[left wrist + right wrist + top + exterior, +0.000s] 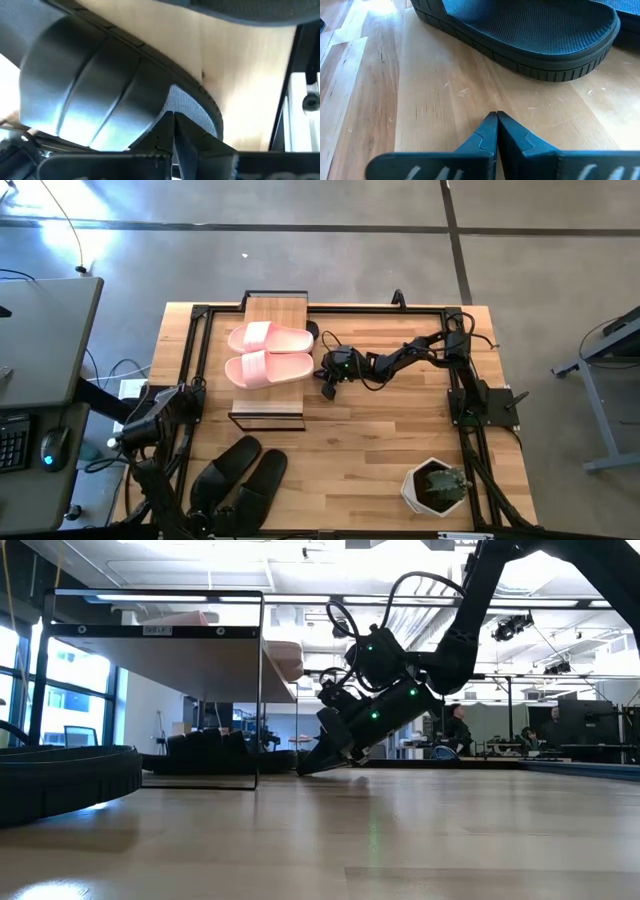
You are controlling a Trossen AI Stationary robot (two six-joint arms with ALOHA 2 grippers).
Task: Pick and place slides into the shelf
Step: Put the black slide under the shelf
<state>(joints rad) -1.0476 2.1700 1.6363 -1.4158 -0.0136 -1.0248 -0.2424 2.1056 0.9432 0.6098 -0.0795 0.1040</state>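
Pincers both sit pinched shut and empty: the right pincer tips down onto the desk beside the shelf, the left pincer waits at the desk's left edge by two black slides. Pink slides already lie on the shelf's plank. I reckon a shut tip could shove a black slide under the rack instead of grasping it.

Wooden desk, light planks, bordered by a black metal frame. White hexagonal pot with a green plant near the desk's front right corner. Grey concrete floor around the desk. Keyboard and mouse on a grey side surface at far left. People in the room behind.
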